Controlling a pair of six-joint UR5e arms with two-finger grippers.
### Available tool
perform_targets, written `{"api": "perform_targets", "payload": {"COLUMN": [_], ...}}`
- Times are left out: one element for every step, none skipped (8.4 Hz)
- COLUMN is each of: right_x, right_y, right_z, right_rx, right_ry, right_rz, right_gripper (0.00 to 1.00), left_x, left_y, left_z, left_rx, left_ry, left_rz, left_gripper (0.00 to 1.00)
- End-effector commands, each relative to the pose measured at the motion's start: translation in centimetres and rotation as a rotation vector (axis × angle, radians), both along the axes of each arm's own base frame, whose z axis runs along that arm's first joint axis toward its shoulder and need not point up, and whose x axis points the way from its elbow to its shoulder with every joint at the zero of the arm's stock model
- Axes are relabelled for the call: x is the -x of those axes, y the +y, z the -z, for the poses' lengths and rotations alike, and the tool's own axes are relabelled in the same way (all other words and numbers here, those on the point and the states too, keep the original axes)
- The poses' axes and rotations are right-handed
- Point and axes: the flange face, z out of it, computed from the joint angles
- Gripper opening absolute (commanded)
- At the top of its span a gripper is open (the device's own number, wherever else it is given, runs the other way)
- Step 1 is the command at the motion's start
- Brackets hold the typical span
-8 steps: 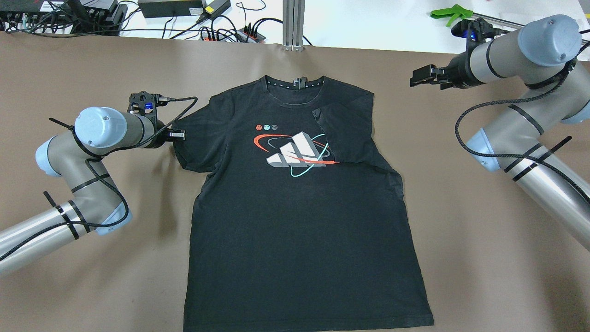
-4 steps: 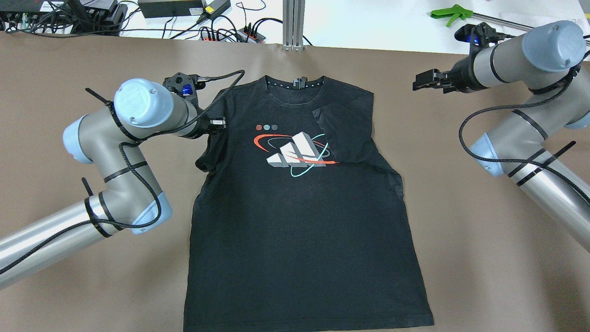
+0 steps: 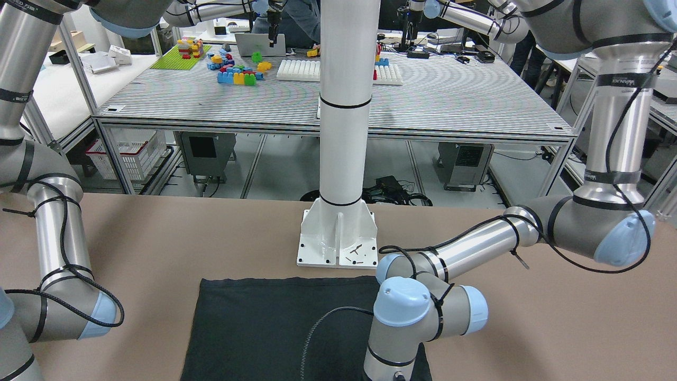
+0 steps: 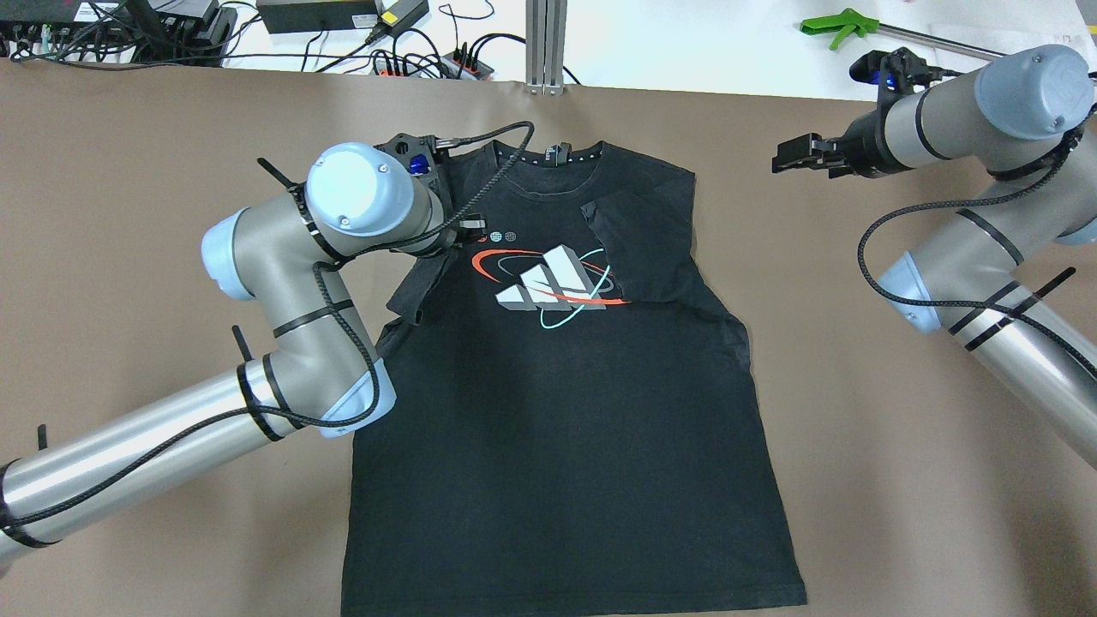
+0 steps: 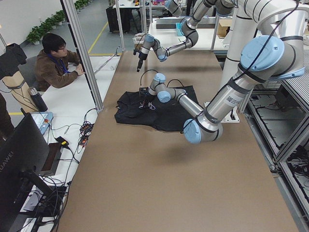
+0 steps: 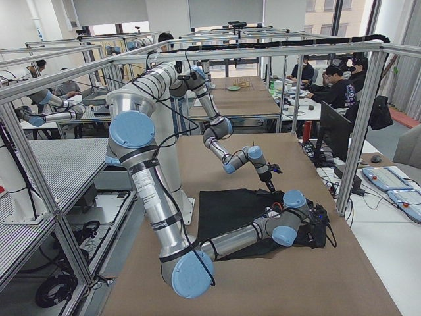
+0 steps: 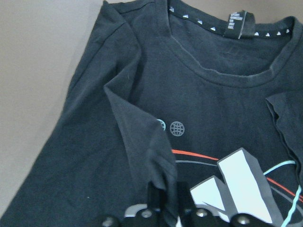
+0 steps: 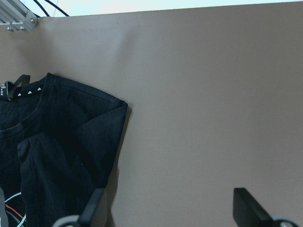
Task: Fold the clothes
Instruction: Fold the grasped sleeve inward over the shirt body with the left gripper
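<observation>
Overhead view: the black T-shirt (image 4: 557,446) lies flat on the counter (image 4: 857,428), its long axis running collar to hem through the printed logo (image 4: 548,287). The left pincer (image 4: 474,227) sits just beside the logo, on its collar side, pinching the left sleeve (image 4: 420,296). Half a second ago it was farther outboard of the logo, so the sleeve has travelled inward. The right pincer (image 4: 784,157) hangs well apart from the logo, off the shirt.

Left wrist view: the jaws are pressed on a sleeve fold, with the logo just beside them.

Right wrist view: the jaws are spread over bare counter.

The left arm is the nearer one.
</observation>
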Motion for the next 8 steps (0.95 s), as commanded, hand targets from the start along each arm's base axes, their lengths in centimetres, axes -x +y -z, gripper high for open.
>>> {"api": "perform_targets", "payload": {"right_x": [0.1, 0.0, 0.0, 0.0, -0.1, -0.5, -1.3, -2.2], "right_y": [0.0, 0.0, 0.0, -0.1, 0.0, 0.2, 0.6, 1.8], "right_z": [-0.3, -0.3, -0.4, -0.4, -0.1, 0.8, 0.9, 0.7], "right_rx": [0.004, 0.004, 0.006, 0.004, 0.006, 0.007, 0.029, 0.062], "right_ry": [0.005, 0.006, 0.006, 0.008, 0.002, -0.011, -0.031, -0.049], "right_rz": [-0.003, -0.006, -0.004, -0.005, -0.001, 0.007, 0.023, 0.056], "right_gripper": [0.94, 0.94, 0.94, 0.94, 0.94, 0.94, 0.94, 0.94], "left_x": [-3.4, -3.3, -3.0, -2.3, -0.9, 0.7, 2.3, 3.8], "left_y": [1.1, 1.1, 0.8, 0.4, -0.1, 0.1, 1.2, 2.4], "left_z": [-0.4, -0.1, 0.1, 0.4, 1.7, 3.0, 3.3, 3.5], "left_rx": [-0.095, -0.098, -0.099, -0.102, -0.097, -0.083, -0.089, -0.098], "left_ry": [0.030, 0.034, 0.037, 0.044, 0.078, 0.128, 0.153, 0.180], "left_rz": [0.064, 0.065, 0.070, 0.073, 0.061, 0.021, 0.019, 0.003], "left_gripper": [1.00, 1.00, 1.00, 1.00, 1.00, 1.00, 1.00, 1.00]}}
